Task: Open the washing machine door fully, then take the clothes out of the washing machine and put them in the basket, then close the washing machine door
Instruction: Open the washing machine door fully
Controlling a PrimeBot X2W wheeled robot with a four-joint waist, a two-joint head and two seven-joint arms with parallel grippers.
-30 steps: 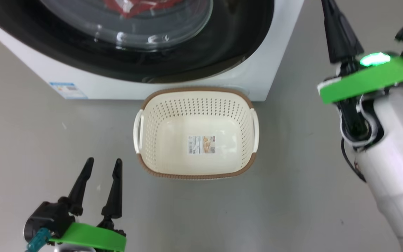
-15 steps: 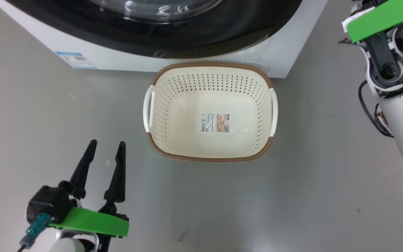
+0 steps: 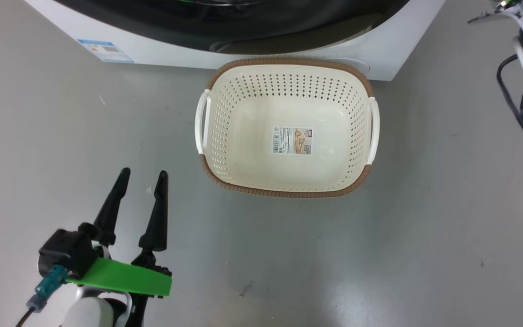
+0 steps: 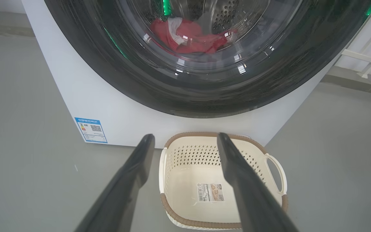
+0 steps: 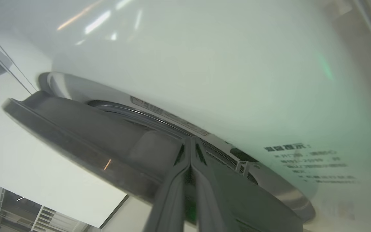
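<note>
Grey smooth floor is spreading under everything, and nearest to the robot the left gripper [image 3: 144, 171] is hanging low over it with its two dark fingers spread wide and nothing between them. Just beyond those fingertips, a little to the right, the basket [image 3: 284, 193] is sitting empty on the floor, its far rim close against the foot of the washing machine [image 3: 175, 50]. Being thin plastic, it is probably going to slide at a nudge, so drops into it want to be gentle. Above it the washing machine door [image 4: 204, 96] is taking up most of the front, looking shut or at most a crack ajar. I am judging it stiff, fairly heavy and hinged, with a glossy black rim too slippery to pinch, so the sound hold is hooking behind the rim's free edge and pulling it round in an arc. Behind the glass the clothes [image 4: 188, 38] are lying bunched low in the drum, well apart from both grippers. They are looking soft, light and limp, best pinched at a raised fold. Farthest up, the right gripper [image 5: 190, 141] is pressing its fingers tight together, holding nothing, its tip sitting right at the door rim's edge where that meets the white front; whether it is touching I cannot tell.
</note>
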